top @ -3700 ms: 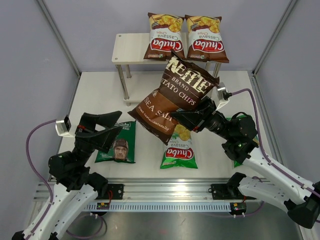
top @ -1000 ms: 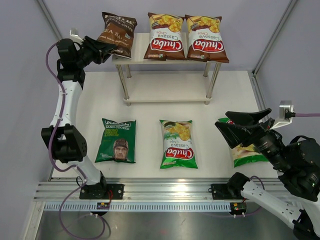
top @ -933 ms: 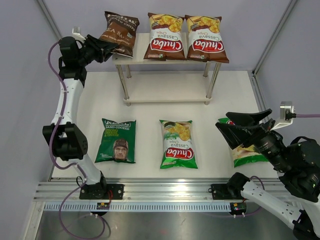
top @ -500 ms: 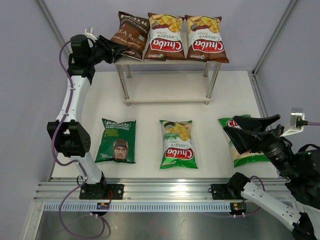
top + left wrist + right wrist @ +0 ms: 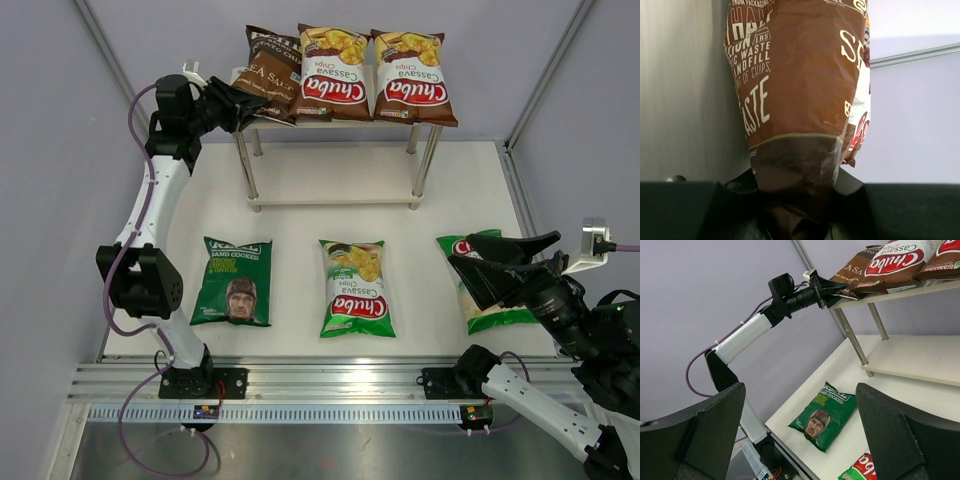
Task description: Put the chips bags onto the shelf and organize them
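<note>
My left gripper (image 5: 238,104) is shut on the bottom seam of the dark brown Kettle bag (image 5: 271,73) and holds it tilted over the left end of the shelf's (image 5: 340,186) top board. The bag touches the first of two brown-red Chuba bags (image 5: 333,72) (image 5: 412,75) lying there. In the left wrist view the Kettle bag (image 5: 795,85) fills the space between the jaws. A dark green bag with a man's face (image 5: 233,280) and a green Chuba bag (image 5: 355,288) lie on the table. Another green Chuba bag (image 5: 490,305) lies partly under my open, empty right gripper (image 5: 465,256).
The shelf's lower board (image 5: 912,365) is bare. The left arm (image 5: 150,200) stretches up along the left wall. A metal rail (image 5: 330,385) with both arm bases runs along the near edge. Grey walls close in both sides.
The left gripper has carried the Kettle bag rightward from beyond the shelf's left end onto the top board, against the Chuba bag. The right arm drew back to the right.
</note>
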Tool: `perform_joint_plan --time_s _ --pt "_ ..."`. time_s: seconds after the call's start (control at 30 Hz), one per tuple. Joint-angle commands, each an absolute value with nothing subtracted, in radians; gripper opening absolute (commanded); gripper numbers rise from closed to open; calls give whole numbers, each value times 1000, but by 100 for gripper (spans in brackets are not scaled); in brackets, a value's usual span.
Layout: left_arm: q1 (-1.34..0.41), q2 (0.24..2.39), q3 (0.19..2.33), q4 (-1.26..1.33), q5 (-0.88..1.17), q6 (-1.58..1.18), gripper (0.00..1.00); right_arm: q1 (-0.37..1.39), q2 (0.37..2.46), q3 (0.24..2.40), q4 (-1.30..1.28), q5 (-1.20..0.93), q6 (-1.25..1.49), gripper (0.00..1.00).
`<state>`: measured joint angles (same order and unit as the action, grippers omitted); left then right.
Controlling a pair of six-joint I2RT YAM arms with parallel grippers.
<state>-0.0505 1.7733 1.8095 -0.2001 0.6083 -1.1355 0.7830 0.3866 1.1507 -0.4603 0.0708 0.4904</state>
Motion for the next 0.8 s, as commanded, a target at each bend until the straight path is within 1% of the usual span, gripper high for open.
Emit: perform_joint_plan --time_s 0.0,0.03,0.1,0.13,0.23,0.27,0.37,0.43,0.47,0.5,0.6,0.67,0.77 --pt "-69 1714 1776 -187 577 -1111 16 785 377 1155 -440 97 499 99" --pt "-69 1704 1770 -189 568 -1108 22 785 373 1155 -445 100 499 99" --pt "-68 1686 1759 -213 543 -1086 28 785 367 1158 -449 104 500 99" --pt "-67 1680 1759 -221 529 -1066 35 785 364 1161 -451 103 497 99" --pt "-63 1667 1775 -274 489 -1040 51 785 364 1163 -457 109 495 99" --pt "-63 1666 1782 -308 471 -1020 58 785 364 1166 -459 109 495 99" --pt "-58 1655 1810 -371 425 -971 72 785 364 1163 -460 107 492 100" --pt "-51 1643 1830 -402 402 -930 78 785 365 1161 -465 115 489 99" --pt "-48 1638 1836 -438 378 -916 86 785 367 1158 -465 117 488 99" --pt "-40 1629 1838 -449 365 -904 99 785 370 1160 -471 123 485 99" --pt "-11 1589 1832 -495 322 -864 99 787 396 1179 -512 149 476 100" --pt "0 1537 1795 -506 284 -851 99 785 440 1198 -561 167 471 99" --pt "64 1464 1734 -512 249 -833 99 785 479 1201 -575 169 460 99"
